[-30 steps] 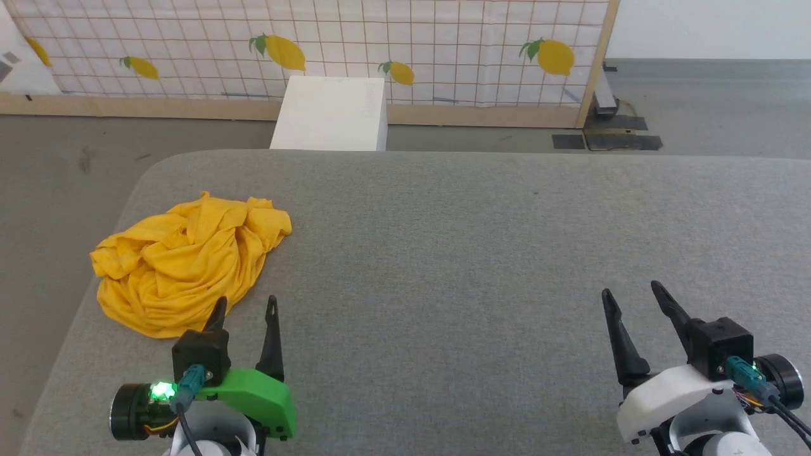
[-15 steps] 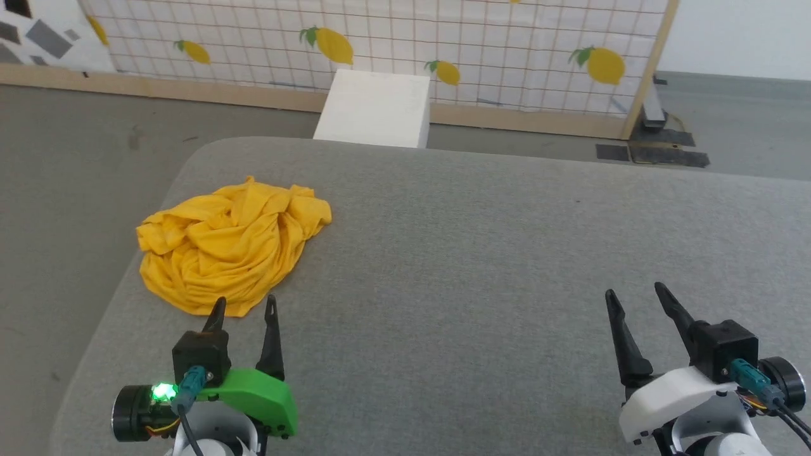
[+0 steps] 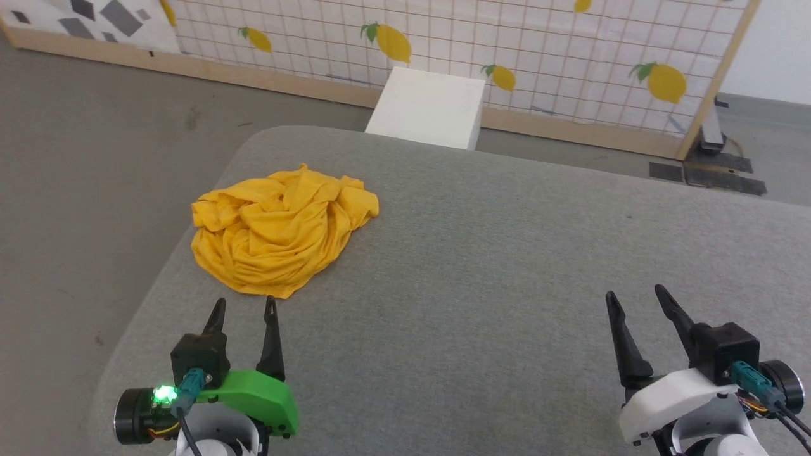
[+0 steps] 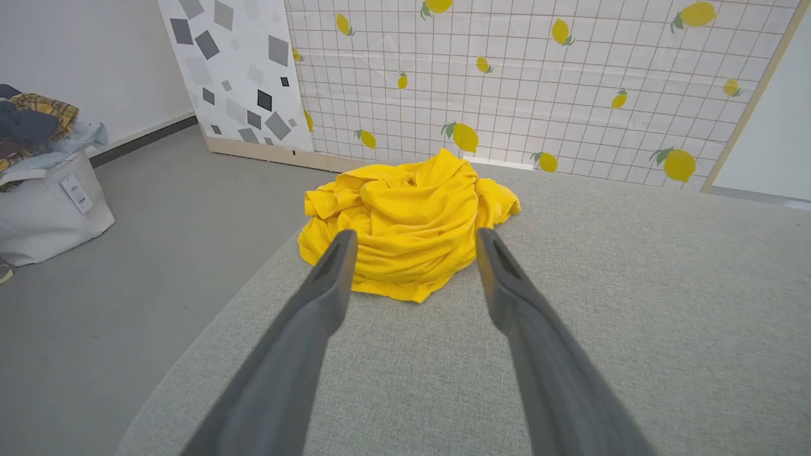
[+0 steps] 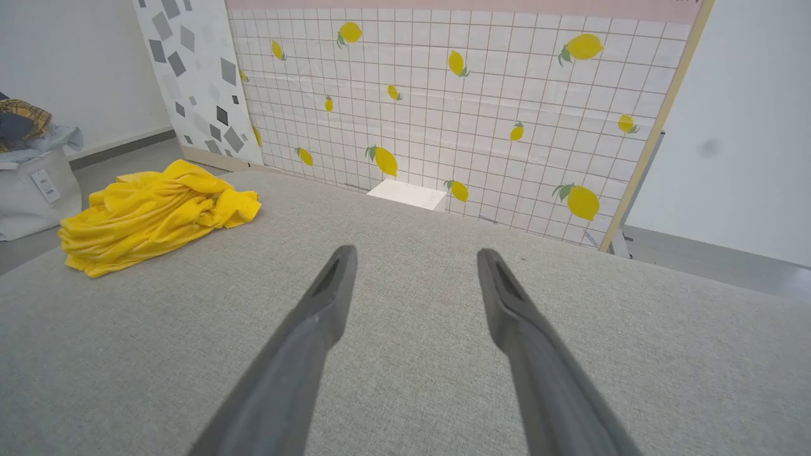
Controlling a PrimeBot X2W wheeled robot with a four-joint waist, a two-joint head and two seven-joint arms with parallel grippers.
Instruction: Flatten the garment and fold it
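Observation:
The garment (image 3: pixel 282 229) is a bright yellow crumpled heap near the far left corner of the grey table (image 3: pixel 481 266); its print is hidden in the folds. My left gripper (image 3: pixel 244 306) hovers open just short of the heap's near edge, touching nothing. In the left wrist view the garment (image 4: pixel 405 218) lies straight ahead between the spread fingers (image 4: pixel 329 278). My right gripper (image 3: pixel 633 297) stands open and empty over the table's near right, far from the cloth. From the right wrist view the garment (image 5: pixel 155 215) sits off to the left.
A white box (image 3: pixel 427 107) stands on the floor behind the table, before a lemon-print grid screen (image 3: pixel 507 44). A white bag (image 4: pixel 44 202) heaped with clothes sits on the floor to the left. The table's left edge (image 3: pixel 158 285) runs close beside the garment.
The head camera has swung left, so the garment and table shifted right and up in the picture. Both grippers have swung with the camera and stay open.

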